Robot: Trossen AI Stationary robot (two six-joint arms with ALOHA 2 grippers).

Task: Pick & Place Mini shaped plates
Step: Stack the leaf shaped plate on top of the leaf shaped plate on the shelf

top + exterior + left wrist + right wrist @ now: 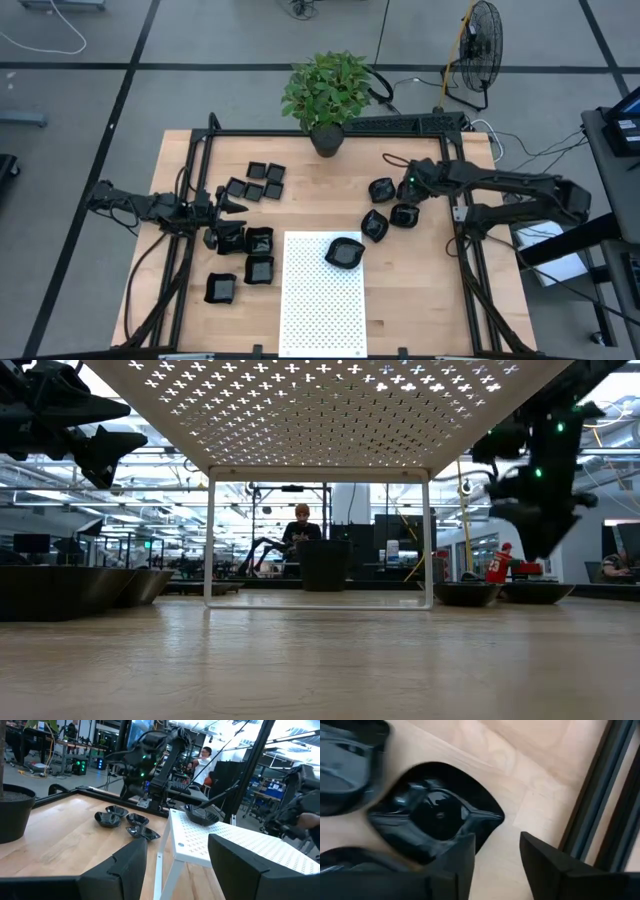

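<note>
Fingers of the right gripper stand parted, empty, one tip overlapping the pointed rim of a rounded plate; neighbouring plates are cropped. Left gripper is partly open, holding nothing, beside the white raised stand.

Glossy black mini shaped plates (one on raised stand) lie in clusters.

Dark jointed arms, green lights
</note>
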